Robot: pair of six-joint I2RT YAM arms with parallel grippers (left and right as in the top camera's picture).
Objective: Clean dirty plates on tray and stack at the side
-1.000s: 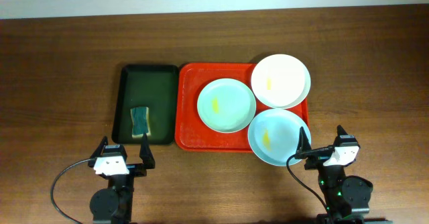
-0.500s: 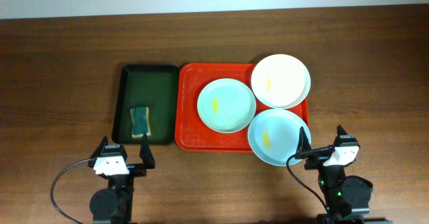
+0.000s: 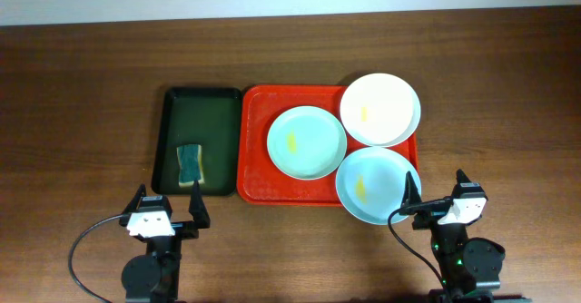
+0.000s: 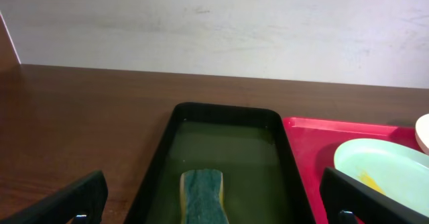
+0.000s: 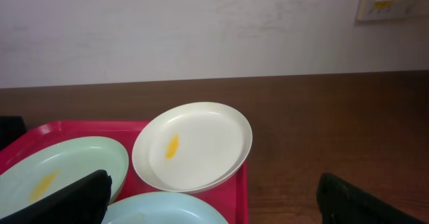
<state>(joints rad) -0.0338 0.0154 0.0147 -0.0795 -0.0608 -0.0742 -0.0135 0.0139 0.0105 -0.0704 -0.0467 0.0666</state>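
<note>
Plates lay on your red tray point(image 3: 254, 162), three of them: a white plate point(image 3: 386, 112), a mint green plate point(image 3: 313, 149) and a blue plate point(image 3: 377, 171), each with a yellow smear point(image 3: 291, 141). The tray's long side ran left to right. Your right gripper point(image 3: 436, 190) hid a bit of the blue plate's rim. It and your left gripper point(image 3: 168, 201) had their jaws wide, holding nothing.

One white plate point(image 3: 380, 109), one mint plate point(image 3: 307, 141), one blue plate point(image 3: 377, 185): three, ahead of the right gripper point(image 3: 436, 187). Three yellow smears point(image 3: 291, 141), one on each plate. Two trays: red tray point(image 3: 254, 171), green tray point(image 3: 204, 112). One sponge point(image 3: 189, 163), ahead of the left gripper point(image 3: 168, 201). Two grippers.
</note>
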